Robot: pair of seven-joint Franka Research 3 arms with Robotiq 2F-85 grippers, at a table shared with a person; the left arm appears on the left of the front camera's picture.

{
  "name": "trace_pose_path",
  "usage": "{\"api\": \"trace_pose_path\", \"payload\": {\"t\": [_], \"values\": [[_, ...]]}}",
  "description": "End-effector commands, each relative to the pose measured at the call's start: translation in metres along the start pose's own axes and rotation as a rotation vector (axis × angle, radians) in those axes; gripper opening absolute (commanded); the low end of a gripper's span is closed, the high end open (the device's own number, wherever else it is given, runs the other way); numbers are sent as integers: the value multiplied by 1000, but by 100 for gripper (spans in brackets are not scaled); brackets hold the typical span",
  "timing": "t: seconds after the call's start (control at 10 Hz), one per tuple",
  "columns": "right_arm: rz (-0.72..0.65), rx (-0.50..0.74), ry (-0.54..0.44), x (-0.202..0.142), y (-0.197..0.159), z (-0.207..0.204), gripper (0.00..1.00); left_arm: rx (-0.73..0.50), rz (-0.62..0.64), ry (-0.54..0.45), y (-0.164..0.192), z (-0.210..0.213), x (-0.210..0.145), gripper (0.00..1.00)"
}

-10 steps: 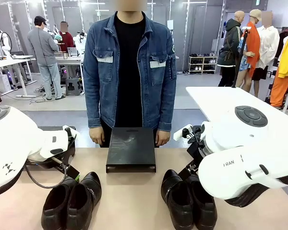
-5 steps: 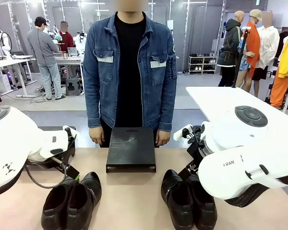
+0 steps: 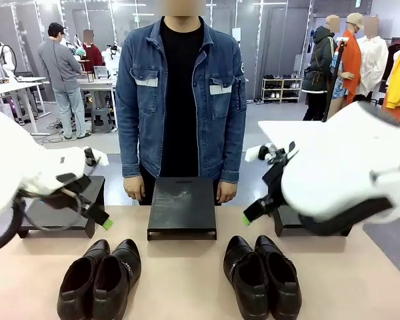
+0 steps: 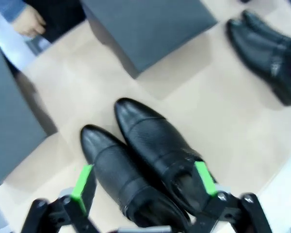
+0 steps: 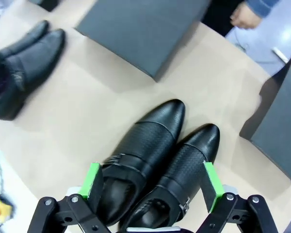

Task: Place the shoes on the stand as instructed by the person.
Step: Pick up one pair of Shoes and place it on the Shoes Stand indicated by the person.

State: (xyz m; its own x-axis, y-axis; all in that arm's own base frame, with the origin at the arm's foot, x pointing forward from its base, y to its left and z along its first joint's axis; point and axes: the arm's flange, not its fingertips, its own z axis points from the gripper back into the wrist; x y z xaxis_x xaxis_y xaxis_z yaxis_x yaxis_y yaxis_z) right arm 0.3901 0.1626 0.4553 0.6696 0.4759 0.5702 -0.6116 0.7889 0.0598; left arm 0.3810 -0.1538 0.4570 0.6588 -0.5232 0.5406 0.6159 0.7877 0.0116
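Black on beige: the table (image 3: 187, 263) carries everything. The person (image 3: 180, 100) stands at its 12 o'clock, hands (image 3: 135, 189) hanging, giving no sign you can read. The stand (image 3: 182, 207) sits right before them. One strapped pair (image 3: 100, 280) lies at 7 o'clock and the other at 5 o'clock, both on the table, neither on the stand. By my reading you are at the retreating step: both grippers are rising away from the shoes, and the next move draws the arms back from the table. The left gripper (image 4: 143, 179) hangs over the 7 o'clock pair, the right gripper (image 5: 151, 179) over the 5 o'clock pair. Both sets of jaws are spread wide, empty, touching nothing.
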Motion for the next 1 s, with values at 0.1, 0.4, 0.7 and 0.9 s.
{"api": "trace_pose_path", "payload": {"t": [0.1, 0.4, 0.7, 0.9], "values": [[-96, 291, -62, -11, -46, 71, 100, -361, 95, -15, 41, 76, -14, 100], [-259, 623, -186, -64, -107, 126, 100, -756, 262, -106, 102, 136, -67, 100], [-395, 798, -282, -139, -161, 164, 100, -990, 368, -320, 157, 177, -147, 100], [-501, 780, -368, -182, -181, 187, 100, -1000, 471, -429, 180, 193, -199, 100]]}}
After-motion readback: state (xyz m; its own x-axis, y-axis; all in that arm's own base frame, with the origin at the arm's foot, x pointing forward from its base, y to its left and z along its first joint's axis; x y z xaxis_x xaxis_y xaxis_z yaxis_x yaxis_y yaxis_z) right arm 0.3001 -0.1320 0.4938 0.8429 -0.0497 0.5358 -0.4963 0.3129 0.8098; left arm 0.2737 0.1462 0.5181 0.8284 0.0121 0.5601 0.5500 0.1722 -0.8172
